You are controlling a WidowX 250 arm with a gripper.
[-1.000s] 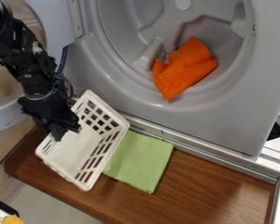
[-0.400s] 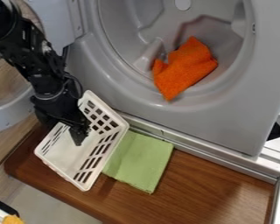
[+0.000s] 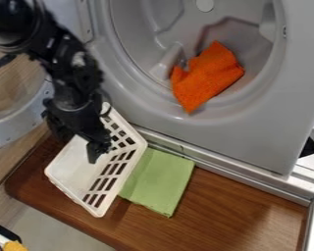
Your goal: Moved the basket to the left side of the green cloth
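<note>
- My pincer point(image 3: 98, 150) hangs down over the inside of the white basket point(image 3: 71, 167), near its upper end as I look at it. I cannot tell whether it is wide or narrow, or whether it has hold of the basket.
- The black arm point(image 3: 73, 81) comes in from the upper left of my camera view and slants down toward the basket.
- The basket lies on the brown wooden desk point(image 3: 228, 211), to the left of the green cloth point(image 3: 165, 177) in my view. Its slotted side runs along the cloth's left edge; I cannot tell whether the basket overlaps the cloth there.
- The basket sits at an angle, its top corner toward the grey machine point(image 3: 271, 122) and its bottom corner toward the front edge of the desk.
- The green cloth lies flat, near the metal rail point(image 3: 242, 179) at the foot of the machine.
- Up in the round opening of the machine I see a crumpled orange cloth point(image 3: 209, 76), well apart from the basket.
- A round door point(image 3: 18, 122) stands at the left, partly behind the arm.
- In the lower left corner there is something yellow point(image 3: 14, 246), too cut off for me to name.
</note>
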